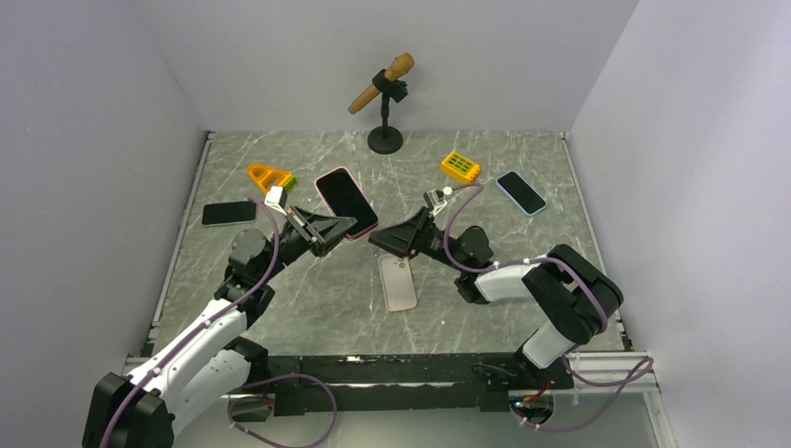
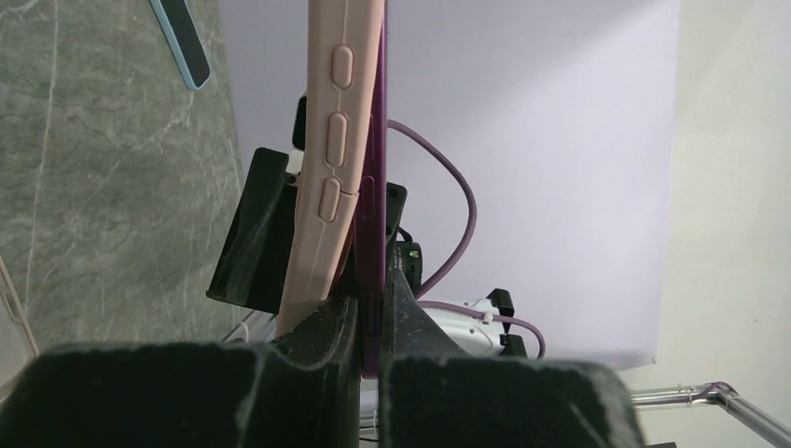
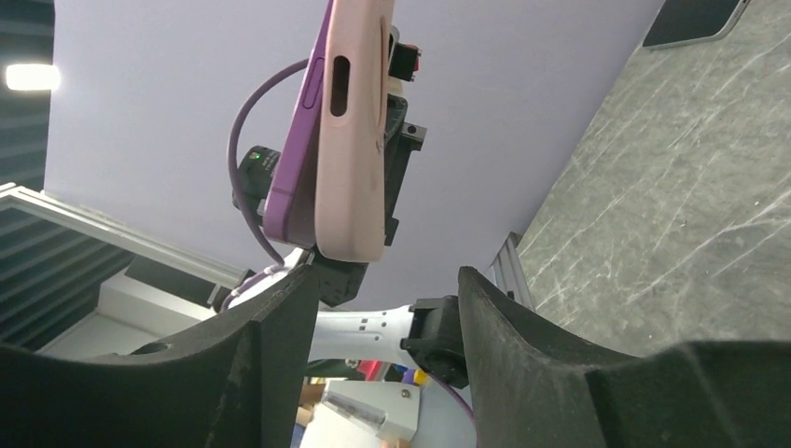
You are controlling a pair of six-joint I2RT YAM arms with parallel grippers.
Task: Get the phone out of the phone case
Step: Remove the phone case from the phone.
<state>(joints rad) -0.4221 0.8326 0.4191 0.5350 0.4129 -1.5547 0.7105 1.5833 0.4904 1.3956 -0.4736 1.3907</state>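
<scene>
The phone (image 1: 345, 199), dark screen up, sits in a pink case and is held tilted above the table. My left gripper (image 1: 326, 231) is shut on its lower end. In the left wrist view the jaws (image 2: 373, 308) pinch the purple phone edge (image 2: 378, 224), and the pink case (image 2: 326, 168) with its side buttons stands slightly off to the left of it. My right gripper (image 1: 387, 238) is open and empty, just right of the phone's lower corner. In the right wrist view (image 3: 384, 275) the pink case (image 3: 359, 140) and purple phone edge (image 3: 294, 196) hang just beyond the left finger.
A beige phone or case (image 1: 398, 282) lies face down below both grippers. A black phone (image 1: 228, 213) lies at the left and a blue-cased phone (image 1: 520, 191) at the right. Orange (image 1: 270, 175) and yellow (image 1: 461, 166) objects and a microphone stand (image 1: 384, 138) sit further back.
</scene>
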